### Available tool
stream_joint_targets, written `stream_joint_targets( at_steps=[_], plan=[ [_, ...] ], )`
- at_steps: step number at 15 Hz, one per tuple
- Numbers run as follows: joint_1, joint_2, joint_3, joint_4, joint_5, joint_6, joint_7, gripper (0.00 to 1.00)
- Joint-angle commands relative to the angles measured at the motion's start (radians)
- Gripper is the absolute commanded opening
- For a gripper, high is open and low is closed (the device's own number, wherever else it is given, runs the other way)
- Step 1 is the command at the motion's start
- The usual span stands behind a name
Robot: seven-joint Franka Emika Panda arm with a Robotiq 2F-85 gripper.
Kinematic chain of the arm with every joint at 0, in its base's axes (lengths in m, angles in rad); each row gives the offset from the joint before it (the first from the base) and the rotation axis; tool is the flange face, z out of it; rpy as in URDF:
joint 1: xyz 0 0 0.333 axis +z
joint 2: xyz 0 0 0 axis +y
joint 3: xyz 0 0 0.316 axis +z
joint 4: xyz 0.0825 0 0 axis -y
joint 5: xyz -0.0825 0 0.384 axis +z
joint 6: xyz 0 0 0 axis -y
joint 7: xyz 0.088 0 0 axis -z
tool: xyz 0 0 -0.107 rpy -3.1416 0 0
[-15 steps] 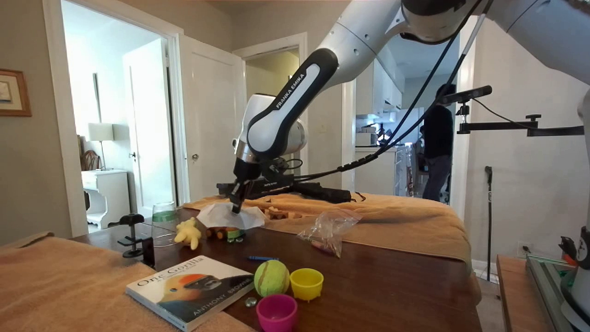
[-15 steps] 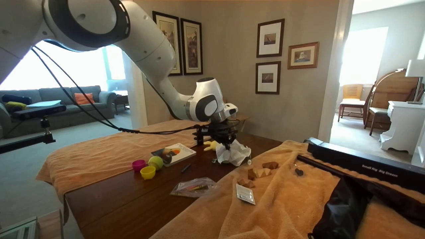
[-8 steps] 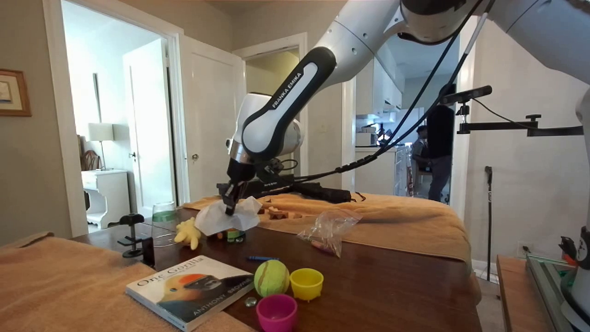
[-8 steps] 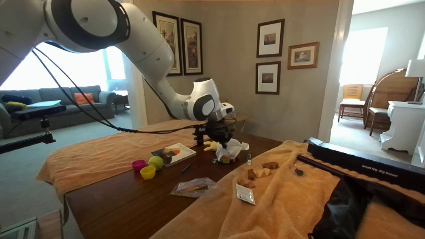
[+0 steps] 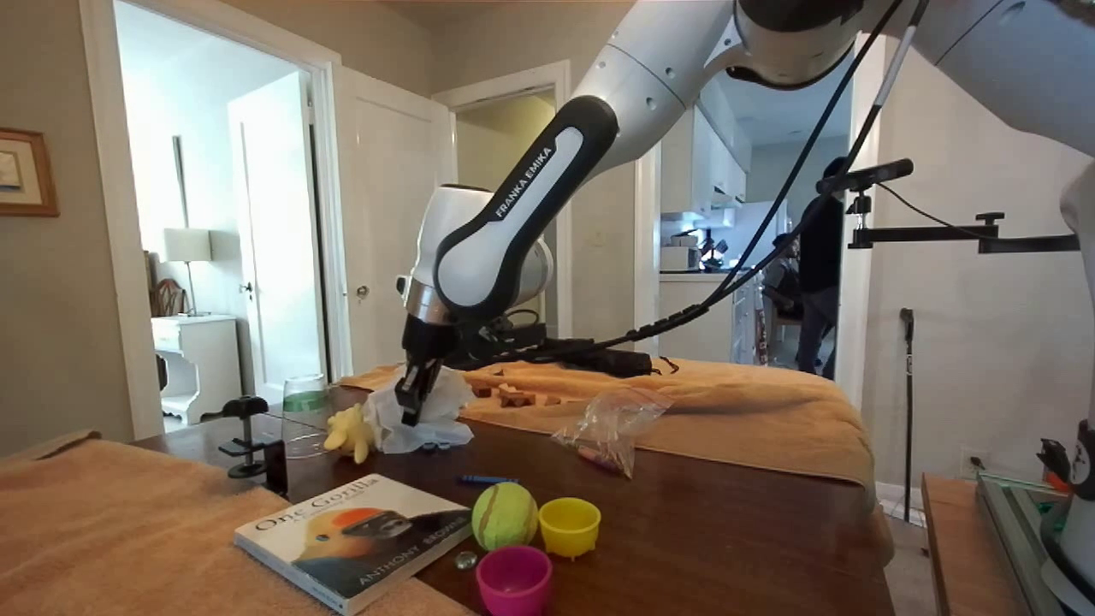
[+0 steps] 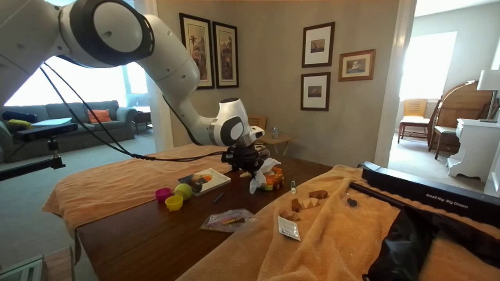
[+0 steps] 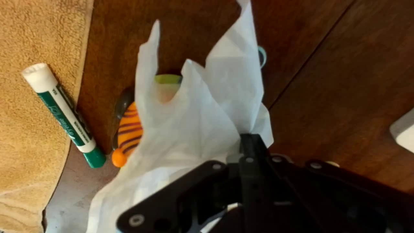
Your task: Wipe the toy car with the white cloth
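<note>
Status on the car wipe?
Gripper pinching white cloth. Cloth hides much of toy car in wrist view; contact underneath not visible. Green-and-white marker near car, apart from it.

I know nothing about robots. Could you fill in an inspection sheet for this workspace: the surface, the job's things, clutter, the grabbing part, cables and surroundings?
Surface: dark wooden table, partly covered by orange towels.
Job's things: white cloth, crumpled, hiding part of the toy car in the wrist view.
Clutter: One Gorilla book, tennis ball, yellow cup, pink cup, clear plastic bag and dry-erase marker.
Gripper: shut, pinching the white cloth.
Cables: black, hanging beneath the robot arm.
Surroundings: person in the background; table lamp; framed pictures.
</note>
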Motion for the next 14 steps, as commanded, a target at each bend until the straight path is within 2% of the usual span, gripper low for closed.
stream_joint_targets(
  at_steps=[1, 7, 14],
  plan=[
    [-0.016, 0.007, -0.001, 0.03, -0.024, -0.007, 0.025, 0.0],
    [-0.088, -0.014, 0.019, 0.071, 0.011, -0.024, 0.015, 0.0],
    [-0.142, 0.004, -0.001, 0.122, 0.008, -0.041, 0.028, 0.0]
  ],
)
